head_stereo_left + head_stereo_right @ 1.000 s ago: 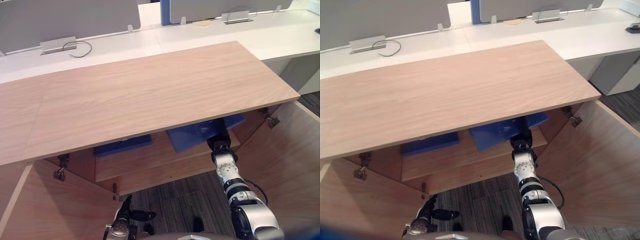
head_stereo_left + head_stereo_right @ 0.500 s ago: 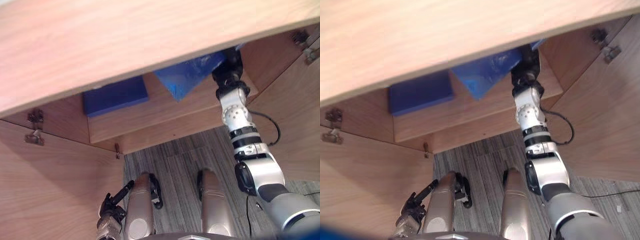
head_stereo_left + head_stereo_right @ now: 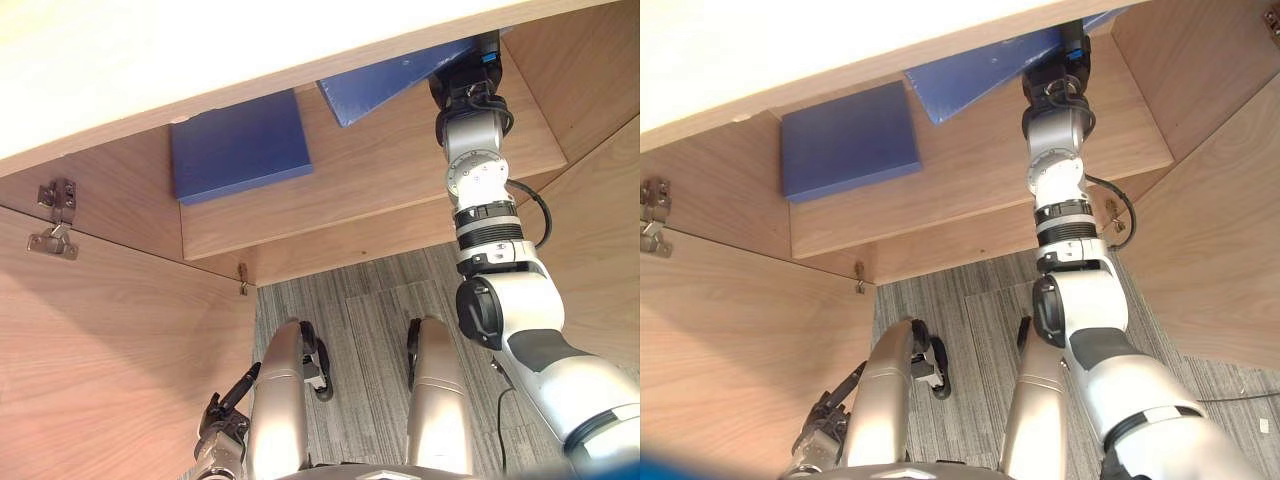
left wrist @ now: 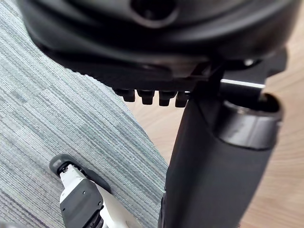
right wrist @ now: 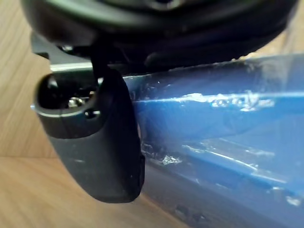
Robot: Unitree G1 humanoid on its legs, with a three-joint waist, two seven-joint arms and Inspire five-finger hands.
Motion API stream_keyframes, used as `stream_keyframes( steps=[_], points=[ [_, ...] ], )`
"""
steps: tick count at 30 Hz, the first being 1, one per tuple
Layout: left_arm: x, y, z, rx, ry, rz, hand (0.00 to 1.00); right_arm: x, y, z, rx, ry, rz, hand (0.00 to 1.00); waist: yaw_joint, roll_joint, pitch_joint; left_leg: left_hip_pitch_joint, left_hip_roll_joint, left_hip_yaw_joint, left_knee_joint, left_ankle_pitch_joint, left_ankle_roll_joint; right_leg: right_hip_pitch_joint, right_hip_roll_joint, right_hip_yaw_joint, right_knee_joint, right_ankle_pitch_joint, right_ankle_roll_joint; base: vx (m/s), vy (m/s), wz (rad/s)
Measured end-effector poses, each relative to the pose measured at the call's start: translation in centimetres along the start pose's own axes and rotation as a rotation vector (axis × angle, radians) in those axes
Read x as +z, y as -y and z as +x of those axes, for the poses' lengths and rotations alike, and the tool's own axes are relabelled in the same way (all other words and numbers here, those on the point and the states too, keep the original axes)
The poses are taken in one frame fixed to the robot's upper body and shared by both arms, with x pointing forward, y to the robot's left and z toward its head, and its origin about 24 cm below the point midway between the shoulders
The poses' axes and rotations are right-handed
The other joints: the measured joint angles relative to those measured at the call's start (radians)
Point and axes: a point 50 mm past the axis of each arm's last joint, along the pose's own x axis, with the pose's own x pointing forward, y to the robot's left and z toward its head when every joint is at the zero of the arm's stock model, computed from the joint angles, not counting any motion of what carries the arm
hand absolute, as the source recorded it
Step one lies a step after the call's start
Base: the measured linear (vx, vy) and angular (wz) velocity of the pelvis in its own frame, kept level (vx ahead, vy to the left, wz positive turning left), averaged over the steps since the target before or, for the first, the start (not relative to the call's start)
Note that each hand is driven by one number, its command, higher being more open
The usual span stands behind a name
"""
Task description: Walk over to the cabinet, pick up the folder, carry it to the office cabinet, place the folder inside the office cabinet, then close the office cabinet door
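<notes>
The blue folder [image 3: 390,80] is inside the office cabinet [image 3: 555,70], skewed over the right half of the shelf [image 3: 380,190]. Its far part is hidden under the cabinet top [image 3: 150,60]. The right hand [image 3: 470,70] is clamped on its near edge, with the thumb [image 5: 99,137] pressed on the cover. A second blue folder [image 3: 238,145] lies flat at the shelf's left end, apart from it. The left hand [image 3: 228,415] hangs low beside the open left door [image 3: 110,350], fingers relaxed and holding nothing.

The wooden cabinet shelf [image 3: 380,175] carries a blue folder [image 3: 238,145] lying flat on its left part, and a second blue folder [image 3: 390,80] askew farther right.
</notes>
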Motion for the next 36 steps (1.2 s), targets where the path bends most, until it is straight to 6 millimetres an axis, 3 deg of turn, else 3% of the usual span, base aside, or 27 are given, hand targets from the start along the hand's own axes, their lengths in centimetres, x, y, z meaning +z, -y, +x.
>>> stream_keyframes(
  steps=[2,3,15,36],
  points=[
    [0.0,0.1,0.0,-0.001,0.002,0.000,1.00,-0.4,-0.1,0.2,-0.035,-0.012,0.030,0.00,0.001,0.001,-0.001,-0.001,-0.002,-0.003,0.001,0.000,0.000,0.000,-0.004,-0.004,0.005,-0.003,-0.005,0.06,-0.003,0.06],
    [0.0,0.1,0.0,0.000,0.001,0.000,1.00,-0.5,-0.1,0.2,-0.043,-0.017,0.033,1.00,0.001,0.002,-0.001,-0.001,-0.002,-0.005,0.001,0.000,0.000,0.001,-0.005,-0.006,0.006,-0.004,-0.006,0.07,-0.004,0.05],
    [-0.3,1.4,-0.2,-0.010,0.004,0.001,1.00,-3.5,0.0,0.0,-0.163,-0.113,0.075,1.00,0.016,0.041,-0.025,-0.003,-0.009,-0.030,0.013,-0.003,-0.006,0.020,-0.030,-0.043,0.023,-0.022,-0.023,0.05,0.000,0.07],
    [-0.3,1.4,-0.2,-0.010,-0.006,-0.002,1.00,-2.8,3.2,0.5,-0.281,-0.165,-0.092,1.00,0.016,0.043,-0.033,-0.068,-0.015,-0.044,0.070,-0.015,-0.003,-0.037,-0.042,-0.042,0.079,-0.038,-0.025,0.03,0.006,0.02]
  ],
)
